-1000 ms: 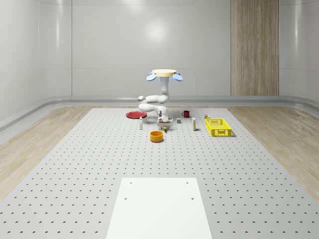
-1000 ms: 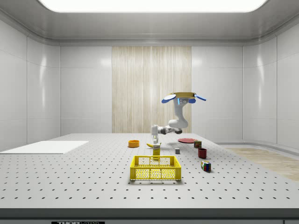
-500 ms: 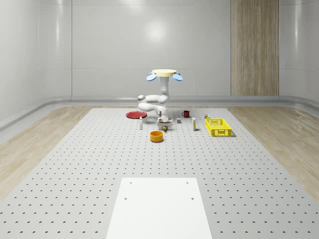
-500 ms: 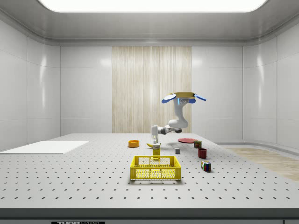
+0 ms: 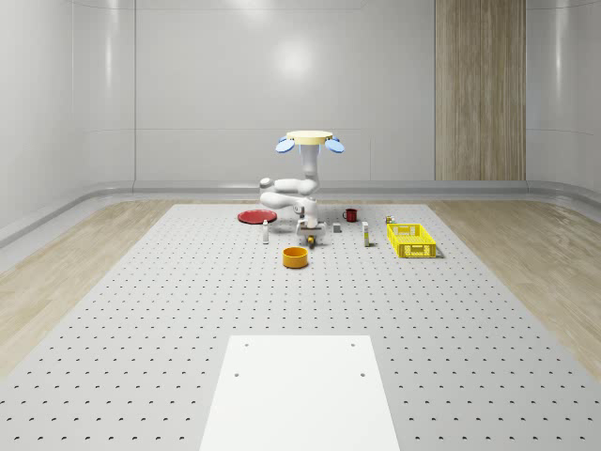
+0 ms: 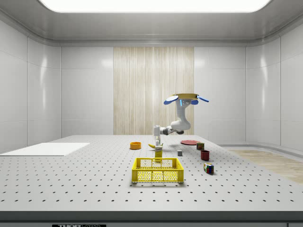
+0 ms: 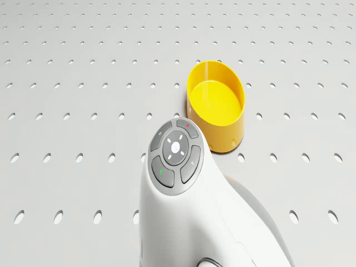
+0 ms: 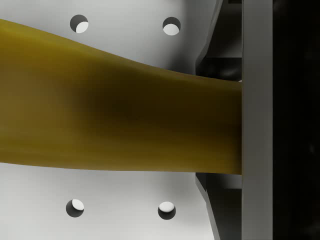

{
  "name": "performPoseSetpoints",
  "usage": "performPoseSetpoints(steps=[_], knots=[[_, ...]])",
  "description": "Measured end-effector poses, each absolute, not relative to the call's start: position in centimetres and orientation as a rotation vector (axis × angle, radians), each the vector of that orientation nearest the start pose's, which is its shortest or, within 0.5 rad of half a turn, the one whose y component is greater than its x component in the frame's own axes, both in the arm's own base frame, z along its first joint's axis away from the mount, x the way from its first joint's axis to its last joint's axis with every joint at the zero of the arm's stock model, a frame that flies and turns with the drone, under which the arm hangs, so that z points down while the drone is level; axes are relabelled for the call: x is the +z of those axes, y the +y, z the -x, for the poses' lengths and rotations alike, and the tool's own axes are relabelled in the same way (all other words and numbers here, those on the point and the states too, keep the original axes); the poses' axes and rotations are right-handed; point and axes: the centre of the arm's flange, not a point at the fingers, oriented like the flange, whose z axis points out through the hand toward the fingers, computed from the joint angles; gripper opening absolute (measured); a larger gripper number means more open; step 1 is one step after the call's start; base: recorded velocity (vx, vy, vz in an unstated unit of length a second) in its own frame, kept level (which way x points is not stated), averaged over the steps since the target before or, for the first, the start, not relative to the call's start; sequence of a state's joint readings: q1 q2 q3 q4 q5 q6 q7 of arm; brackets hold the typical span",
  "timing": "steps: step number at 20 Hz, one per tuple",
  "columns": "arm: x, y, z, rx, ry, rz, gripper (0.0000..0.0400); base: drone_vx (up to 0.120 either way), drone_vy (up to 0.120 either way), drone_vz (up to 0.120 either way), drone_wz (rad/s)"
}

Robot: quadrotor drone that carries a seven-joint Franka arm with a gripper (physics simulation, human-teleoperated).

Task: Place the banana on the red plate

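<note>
Toward the far end of the table (image 5: pixel 141 319), your drone (image 5: pixel 309 139) hovers well above the surface, near the red plate (image 5: pixel 254 217), with the arm (image 5: pixel 293 195) folded down beneath it. The gripper (image 5: pixel 307 236) hangs low, close over the table and just beyond the orange bowl (image 5: pixel 296 256). In the wrist view you see the banana (image 8: pixel 115 125) lying across the frame with one end pressed against a finger (image 8: pixel 255 120); the jaws look closed on it, narrowly spread to its thickness. The side view puts the banana (image 6: pixel 153 145) at the gripper (image 6: pixel 156 142), off the table. The red plate sits apart, nearer the table's far edge. A yellow basket (image 5: pixel 411 240) stands toward the table's right edge in the whole-scene view.
</note>
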State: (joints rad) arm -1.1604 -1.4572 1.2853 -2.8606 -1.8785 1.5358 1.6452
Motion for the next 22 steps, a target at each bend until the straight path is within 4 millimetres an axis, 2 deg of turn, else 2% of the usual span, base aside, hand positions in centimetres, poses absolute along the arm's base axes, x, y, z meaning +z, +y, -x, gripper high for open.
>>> performPoseSetpoints(steps=[2, 9, 22], knots=[[50.3, 0.0, -30.7, 0.747, 0.002, 0.005, 0.0202, 0.0, 0.0, 0.0, 0.0], [48.1, 0.0, -30.7, 0.739, 0.003, 0.005, 0.0202, 0.0, 0.0, 0.12, 0.0], [47.3, 0.0, -30.7, 0.733, 0.003, 0.005, 0.0202, 0.0, 0.0, 0.12, 0.0]])
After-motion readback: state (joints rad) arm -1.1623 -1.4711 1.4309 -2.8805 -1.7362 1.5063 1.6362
